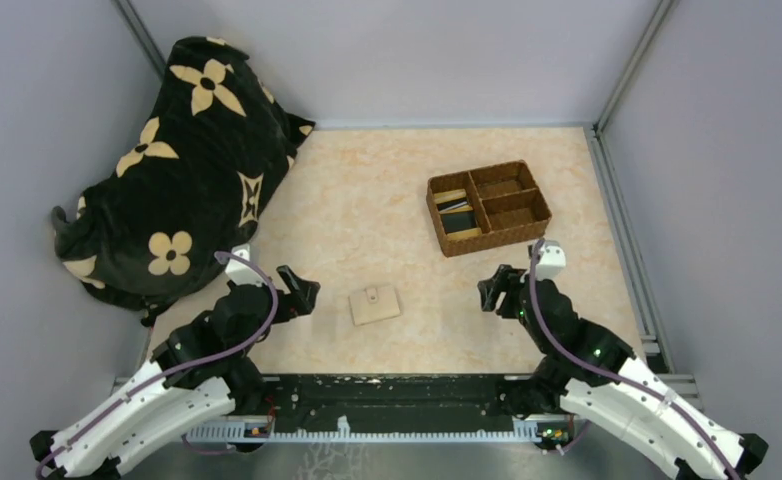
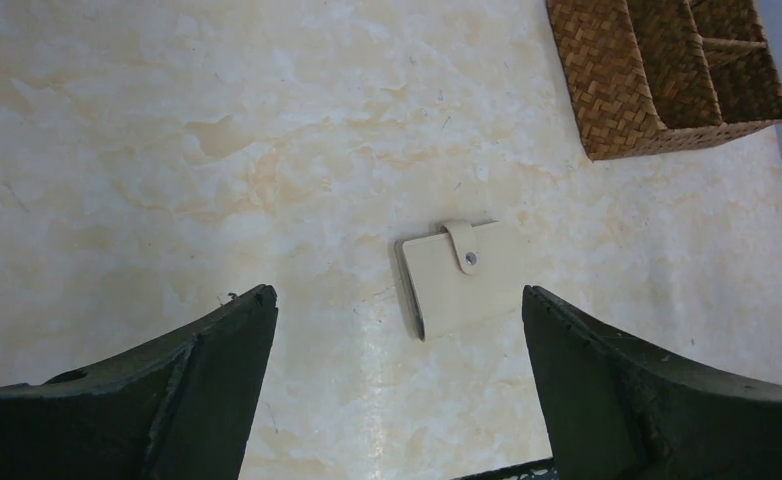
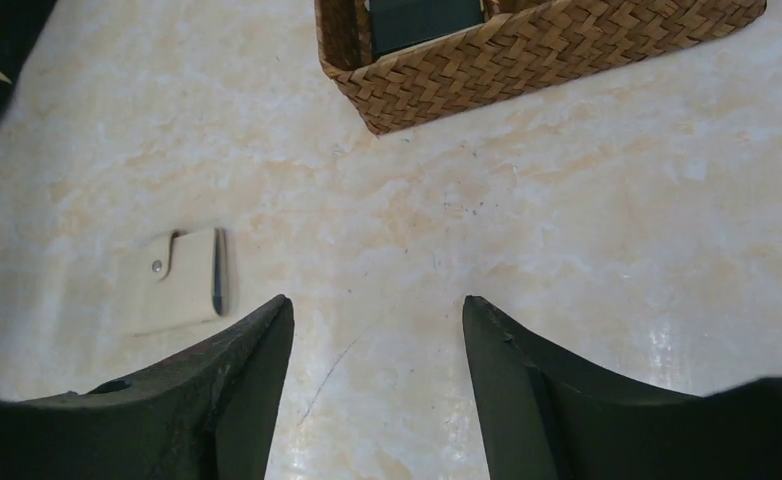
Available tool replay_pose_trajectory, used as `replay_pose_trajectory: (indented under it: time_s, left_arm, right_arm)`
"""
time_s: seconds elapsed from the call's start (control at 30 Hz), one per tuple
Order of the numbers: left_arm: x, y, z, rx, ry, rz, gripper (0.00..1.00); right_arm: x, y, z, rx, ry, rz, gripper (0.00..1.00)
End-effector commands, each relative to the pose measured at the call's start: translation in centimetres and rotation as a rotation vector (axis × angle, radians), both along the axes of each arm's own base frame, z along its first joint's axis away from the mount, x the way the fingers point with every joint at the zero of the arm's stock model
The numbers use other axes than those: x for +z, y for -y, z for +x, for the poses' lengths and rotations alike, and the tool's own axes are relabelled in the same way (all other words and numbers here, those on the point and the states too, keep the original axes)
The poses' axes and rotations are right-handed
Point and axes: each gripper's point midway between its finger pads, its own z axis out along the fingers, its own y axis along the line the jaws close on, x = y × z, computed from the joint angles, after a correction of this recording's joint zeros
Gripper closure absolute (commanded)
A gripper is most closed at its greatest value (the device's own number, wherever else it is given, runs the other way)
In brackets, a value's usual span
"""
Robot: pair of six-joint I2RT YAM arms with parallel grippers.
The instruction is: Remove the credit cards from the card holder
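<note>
Top external view: we saw the card holder (image 1: 375, 305) lying flat on the table between the two claws, nearer the left claw (image 1: 300, 291) than the right claw (image 1: 491, 290); neither touched it.
Card holder: it was folded shut, cream face up, its snap tab (image 2: 464, 250) fastened; from the left wrist it lay ahead of the left claw's open gap, toward the right-hand finger.
Credit cards: we could see none outside the holder; a dark strip along the edge facing the right claw (image 3: 377, 300) could have been card edges or lining, we could not tell.
Risk, snap: we judged that one claw pulling the tab would lift or drag the whole holder unless the other pinned it down; it looked light and the table smooth.
Risk, flatness: the holder sat flush on the table, so fingers coming straight down could skid it away or jam on the surface instead of getting under an edge.
Risk, tray: the woven tray (image 1: 497, 238) stood beyond the right claw, well apart; a wide swing could knock it.
Left arm: it was reached forward and held well above the table, wrist angled toward the holder, fingers spread wide and holding nothing.
Right arm: it mirrored that, claw aimed inward, fingers apart and bare; the holder lay off to its left.
</note>
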Motion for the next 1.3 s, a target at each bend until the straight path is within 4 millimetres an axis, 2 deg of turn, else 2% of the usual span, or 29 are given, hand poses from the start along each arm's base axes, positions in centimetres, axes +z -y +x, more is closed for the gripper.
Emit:
replay_pose_trajectory:
  time_s: [0.0, 0.03, 0.1, 0.13, 0.23, 0.27, 0.3, 0.4, 0.43, 0.5, 0.57, 0.67, 0.7, 0.83, 0.93, 1.0, 1.03, 1.1, 1.17, 1.27]
  left_arm:
    - [2.7, -0.1, 0.5, -0.016, 0.087, 0.004, 0.03]
    - [3.6, -0.1, 0.7, -0.031, 0.114, 0.028, 0.06]
    - [6.0, 0.6, 1.1, -0.085, 0.183, 0.053, 0.08]
    - [7.6, 1.4, 1.5, -0.115, 0.232, 0.048, 0.09]
    - [10.7, 3.7, 2.7, -0.192, 0.301, 0.096, 0.08]
    - [11.3, 4.6, 3.4, -0.208, 0.306, 0.129, 0.06]
    - [11.7, 5.5, 4.3, -0.217, 0.302, 0.167, 0.03]
    - [11.4, 8.7, 7.3, -0.263, 0.294, 0.317, 0.00]
    - [10.0, 10.0, 8.6, -0.275, 0.257, 0.377, 0.00]
    - [9.0, 11.9, 10.3, -0.291, 0.221, 0.405, 0.00]
    - [8.9, 14.0, 11.4, -0.345, 0.213, 0.378, 0.00]
    - [9.7, 16.1, 12.7, -0.404, 0.233, 0.315, 0.00]
    - [9.9, 16.2, 13.3, -0.408, 0.239, 0.305, 0.00]
    - [10.0, 14.8, 16.9, -0.380, 0.224, 0.207, 0.00]
    - [8.1, 13.5, 19.0, -0.394, 0.144, 0.107, 0.01]
    - [6.1, 13.6, 18.8, -0.447, 0.087, 0.058, 0.04]
    - [5.5, 13.8, 18.5, -0.467, 0.068, 0.048, 0.05]
    - [4.8, 14.4, 17.9, -0.503, 0.059, 0.026, 0.19]
    - [4.4, 14.7, 17.7, -0.518, 0.043, 0.018, 0.22]
    - [3.8, 14.8, 18.0, -0.538, 0.027, 0.051, 0.36]
  right_arm:
    - [3.2, -0.5, 0.8, 0.045, 0.041, -0.081, 0.34]
    - [3.8, -0.4, 1.2, 0.044, 0.048, -0.127, 0.29]
    - [5.2, -0.5, 2.2, 0.055, 0.059, -0.216, 0.27]
    - [6.2, -0.8, 2.7, 0.063, 0.071, -0.250, 0.27]
    - [8.5, -1.6, 4.5, 0.074, 0.120, -0.336, 0.25]
    - [8.8, -1.7, 5.1, 0.064, 0.130, -0.361, 0.14]
    - [9.1, -1.9, 5.7, 0.064, 0.152, -0.380, 0.09]
    - [9.9, -3.7, 7.2, 0.128, 0.172, -0.366, 0.07]
    - [10.2, -4.3, 7.7, 0.145, 0.169, -0.350, 0.07]
    - [10.9, -5.3, 8.6, 0.161, 0.167, -0.336, 0.06]
    - [11.1, -6.1, 9.6, 0.166, 0.164, -0.353, 0.06]
    - [9.8, -8.1, 11.1, 0.217, 0.144, -0.369, 0.06]
    - [9.1, -9.0, 11.5, 0.244, 0.128, -0.358, 0.06]
    - [7.6, -11.6, 14.0, 0.303, 0.094, -0.295, 0.07]
    - [6.7, -12.5, 16.2, 0.313, 0.055, -0.246, 0.11]
    - [5.5, -12.9, 17.0, 0.327, 0.032, -0.258, 0.12]
    - [4.8, -13.5, 16.9, 0.358, 0.018, -0.254, 0.13]
    - [3.4, -15.0, 16.4, 0.436, 0.016, -0.214, 0.15]
    - [1.0, -16.3, 14.9, 0.521, -0.014, -0.169, 0.20]
    - [-1.4, -18.6, 12.4, 0.610, -0.038, -0.206, 0.21]
